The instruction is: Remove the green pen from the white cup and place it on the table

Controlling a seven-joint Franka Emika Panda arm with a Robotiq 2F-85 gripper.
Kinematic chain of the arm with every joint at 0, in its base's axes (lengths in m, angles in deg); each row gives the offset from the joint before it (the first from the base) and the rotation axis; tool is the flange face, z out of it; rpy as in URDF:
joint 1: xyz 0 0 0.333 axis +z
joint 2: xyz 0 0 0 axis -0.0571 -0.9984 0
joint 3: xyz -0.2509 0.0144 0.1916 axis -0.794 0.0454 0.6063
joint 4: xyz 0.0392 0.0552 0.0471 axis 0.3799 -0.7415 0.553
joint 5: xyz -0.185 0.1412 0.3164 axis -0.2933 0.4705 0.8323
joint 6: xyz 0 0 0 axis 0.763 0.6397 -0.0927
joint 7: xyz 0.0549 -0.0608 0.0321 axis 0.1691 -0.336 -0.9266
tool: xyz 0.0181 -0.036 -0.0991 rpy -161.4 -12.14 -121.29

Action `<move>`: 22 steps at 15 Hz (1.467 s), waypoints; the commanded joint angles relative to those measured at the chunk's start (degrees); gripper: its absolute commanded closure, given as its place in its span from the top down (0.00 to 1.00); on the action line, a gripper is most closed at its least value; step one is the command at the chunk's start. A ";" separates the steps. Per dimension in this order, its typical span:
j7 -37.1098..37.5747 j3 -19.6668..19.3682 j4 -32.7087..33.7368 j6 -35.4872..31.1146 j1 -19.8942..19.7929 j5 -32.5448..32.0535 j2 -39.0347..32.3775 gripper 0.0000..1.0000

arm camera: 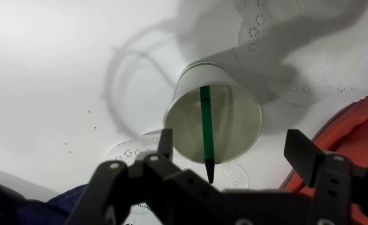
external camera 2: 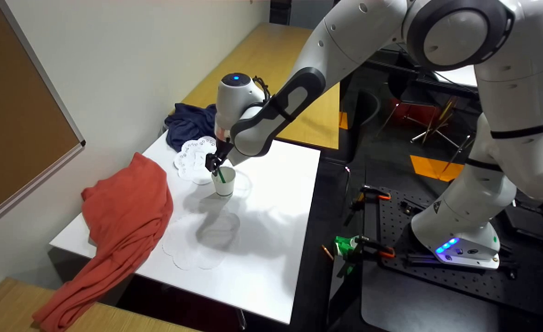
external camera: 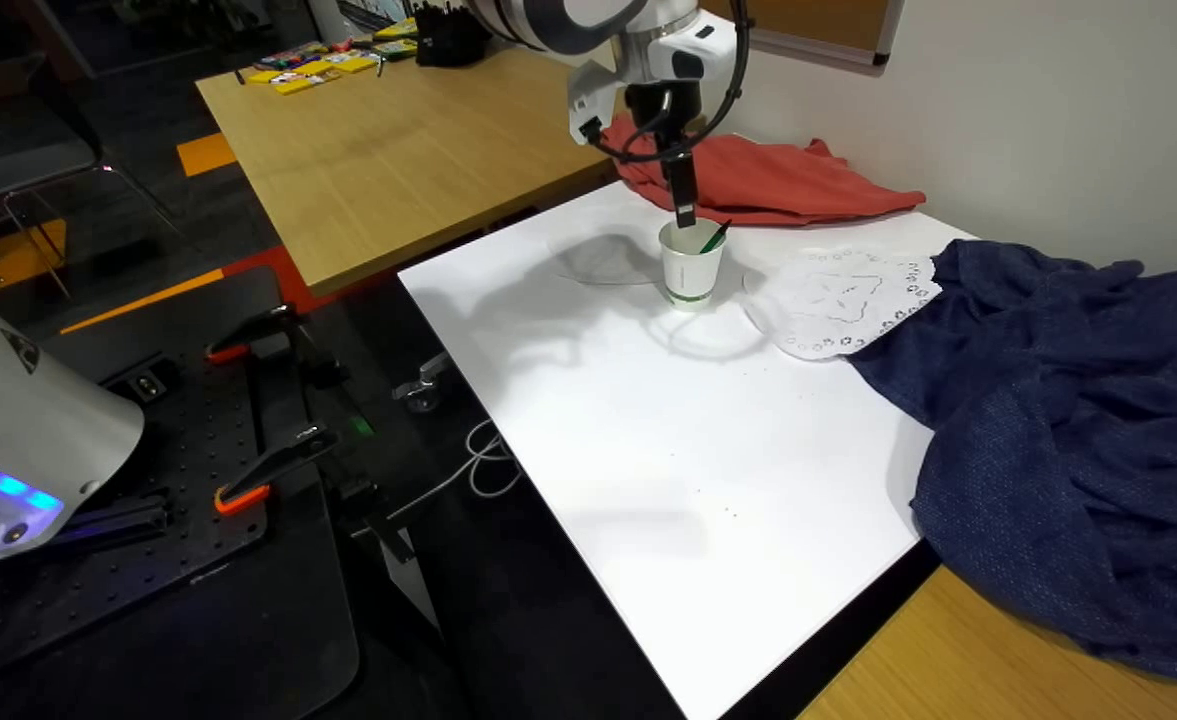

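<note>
The white cup (external camera: pixel 691 278) stands upright on the white table (external camera: pixel 648 480), and it shows in the other views too (external camera 2: pixel 228 188) (arm camera: pixel 199 75). The green pen (arm camera: pixel 207 125) leans inside the cup, its black tip sticking out past the rim; it shows in both exterior views (external camera: pixel 716 237) (external camera 2: pixel 222 177). My gripper (arm camera: pixel 230 145) is open and empty just above the cup, pointing down; it also shows in an exterior view (external camera: pixel 685 212). In the wrist view the pen lies between the fingers, nearer the left one, touching neither that I can see. The pen's lower end is inside the cup.
A red cloth (external camera: pixel 788 180) lies close behind the cup along the wall side. A navy cloth (external camera: pixel 1068 430) covers another table corner. A white patterned doily (external camera: pixel 833 305) lies beside the cup, and a fainter doily (external camera 2: pixel 202 242) lies on its other side. A corkboard (external camera 2: pixel 17 115) hangs on the wall.
</note>
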 commanded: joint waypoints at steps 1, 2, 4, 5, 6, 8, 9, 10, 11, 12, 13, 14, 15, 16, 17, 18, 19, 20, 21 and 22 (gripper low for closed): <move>-3.11 0.38 2.40 -0.54 -0.62 2.23 -1.66 0.60; -3.26 0.43 2.84 -0.37 -0.70 2.43 -1.98 0.53; -3.35 0.39 3.71 0.00 -0.78 2.46 -2.70 0.38; -3.40 0.38 4.24 0.20 -0.83 2.44 -3.20 0.31; -3.37 0.31 4.71 0.32 -0.84 2.41 -3.65 0.22; -3.40 0.23 5.64 0.58 -0.96 2.38 -4.65 0.09; -3.35 0.13 6.09 0.70 -0.98 2.33 -5.11 0.08; -3.37 0.09 6.58 0.80 -1.09 2.33 -5.60 0.06; -3.34 0.01 6.98 0.86 -1.15 2.31 -6.01 0.08; -3.31 -0.07 7.39 0.95 -1.23 2.29 -6.45 0.10; -3.36 -0.06 7.82 1.11 -1.37 2.33 -6.84 0.16; -3.35 -0.12 8.18 1.36 -1.44 2.30 -7.22 0.20; -3.44 -0.02 8.40 1.31 -1.61 2.38 -7.47 0.28; -3.47 -0.03 8.64 1.27 -1.72 2.40 -7.75 0.33; -3.48 -0.03 8.90 1.28 -1.83 2.42 -8.01 0.38; -3.52 -0.03 9.15 1.31 -1.94 2.45 -8.27 0.41; -3.58 -0.04 9.37 1.37 -2.00 2.45 -8.50 0.43; -3.83 -0.03 9.54 1.39 -2.08 2.44 -8.69 0.40; -4.02 -0.01 9.76 1.39 -2.15 2.45 -8.92 0.41; -4.03 -0.09 10.08 1.43 -2.15 2.40 -9.24 0.36</move>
